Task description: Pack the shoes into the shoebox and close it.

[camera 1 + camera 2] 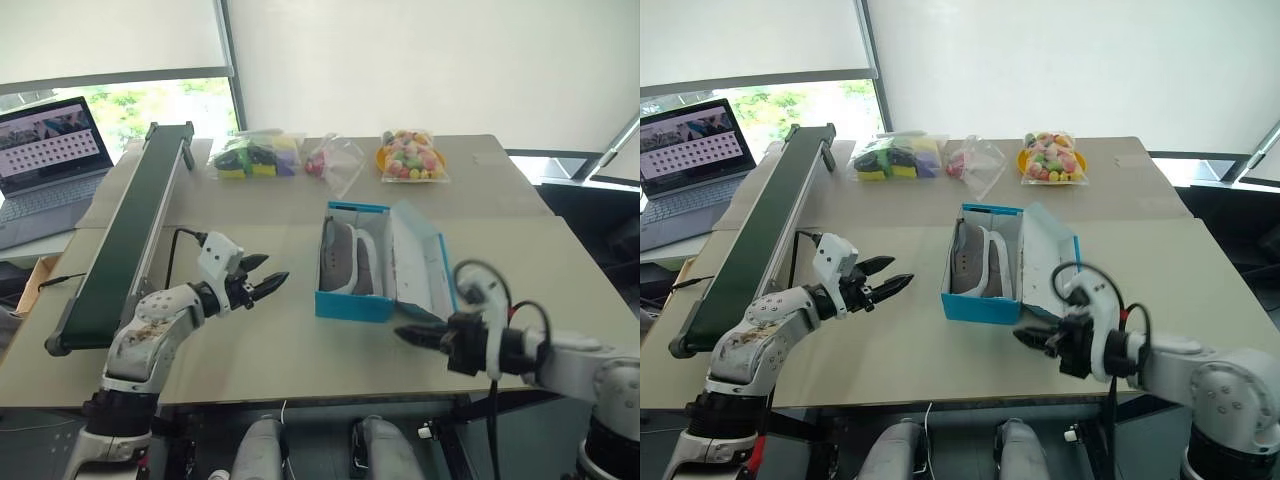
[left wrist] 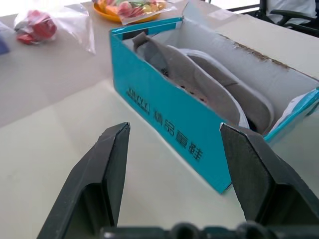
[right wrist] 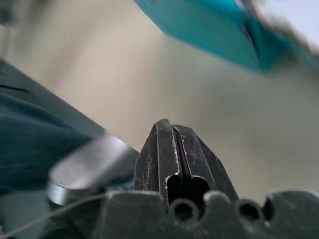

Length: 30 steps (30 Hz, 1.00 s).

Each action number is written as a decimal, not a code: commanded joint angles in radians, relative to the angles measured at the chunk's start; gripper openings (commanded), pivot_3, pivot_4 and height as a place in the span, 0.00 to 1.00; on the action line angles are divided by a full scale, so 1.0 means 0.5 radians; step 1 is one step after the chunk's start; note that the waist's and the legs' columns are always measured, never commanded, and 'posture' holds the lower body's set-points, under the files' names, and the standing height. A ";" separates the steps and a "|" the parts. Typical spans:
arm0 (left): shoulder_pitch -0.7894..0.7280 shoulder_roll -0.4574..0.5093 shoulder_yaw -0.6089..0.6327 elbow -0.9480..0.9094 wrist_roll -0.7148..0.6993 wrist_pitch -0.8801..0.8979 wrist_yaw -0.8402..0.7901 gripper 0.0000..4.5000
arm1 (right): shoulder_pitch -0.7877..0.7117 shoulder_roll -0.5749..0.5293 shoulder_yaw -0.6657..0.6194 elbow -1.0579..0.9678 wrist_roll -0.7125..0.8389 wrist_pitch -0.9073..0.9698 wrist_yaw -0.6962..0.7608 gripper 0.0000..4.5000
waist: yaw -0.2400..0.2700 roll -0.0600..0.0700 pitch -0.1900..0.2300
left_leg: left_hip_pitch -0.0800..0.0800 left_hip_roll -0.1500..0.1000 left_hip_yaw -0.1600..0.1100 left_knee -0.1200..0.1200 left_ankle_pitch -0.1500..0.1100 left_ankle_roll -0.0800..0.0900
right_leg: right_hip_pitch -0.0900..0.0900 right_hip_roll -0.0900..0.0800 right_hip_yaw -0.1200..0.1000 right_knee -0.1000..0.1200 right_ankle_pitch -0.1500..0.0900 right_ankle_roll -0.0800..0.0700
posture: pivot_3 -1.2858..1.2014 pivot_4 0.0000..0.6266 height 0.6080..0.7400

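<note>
Right tool (image 1: pixel 405 335) pinched empty off shoebox (image 1: pixel 352 303) corner; left tool (image 1: pixel 268 283) part open.

Table background, far side
Laptop (image 1: pixel 50 165) open far left; conveyor belt (image 1: pixel 125 235) beside it; three clear bags (image 1: pixel 255 155) along the back.
</note>
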<state>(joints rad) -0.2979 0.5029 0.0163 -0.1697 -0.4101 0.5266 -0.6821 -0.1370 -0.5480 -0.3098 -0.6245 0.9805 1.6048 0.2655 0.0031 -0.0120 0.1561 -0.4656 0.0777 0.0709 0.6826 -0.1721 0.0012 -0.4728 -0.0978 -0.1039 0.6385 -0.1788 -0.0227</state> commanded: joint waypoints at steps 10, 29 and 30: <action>-0.092 -0.005 -0.013 0.034 0.029 -0.030 -0.050 0.68 | -0.105 0.694 -0.126 0.531 -0.904 -0.620 -0.832 0.01 | 0.014 -0.005 0.007 | -0.002 -0.004 0.001 -0.007 0.001 0.001 | -0.001 0.005 0.001 -0.001 0.002 0.003 | 0.52 0.24 0.55; -0.131 0.004 -0.024 0.029 0.045 -0.012 -0.065 0.68 | -0.776 1.457 -1.011 1.355 0.023 -2.149 -1.083 0.01 | -0.003 0.007 0.016 | -0.007 -0.006 0.005 -0.010 0.010 0.018 | -0.001 0.015 0.012 -0.008 0.012 0.019 | 0.52 0.24 0.55; -0.135 0.005 -0.020 0.031 0.045 -0.010 -0.063 0.68 | -0.776 1.436 -0.976 1.364 0.050 -2.162 -1.068 0.01 | -0.009 0.007 0.016 | -0.007 -0.006 0.004 -0.012 0.010 0.019 | -0.002 0.015 0.012 -0.008 0.012 0.020 | 0.52 0.24 0.55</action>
<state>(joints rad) -0.3423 0.5003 -0.0017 -0.1382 -0.3891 0.5289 -0.7116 -0.4514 0.1165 -0.8286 0.0739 0.9469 0.5543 -0.2993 -0.0012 -0.0085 0.1642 -0.4689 0.0747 0.0731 0.6763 -0.1669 0.0105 -0.4738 -0.0900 -0.0978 0.6347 -0.1726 -0.0124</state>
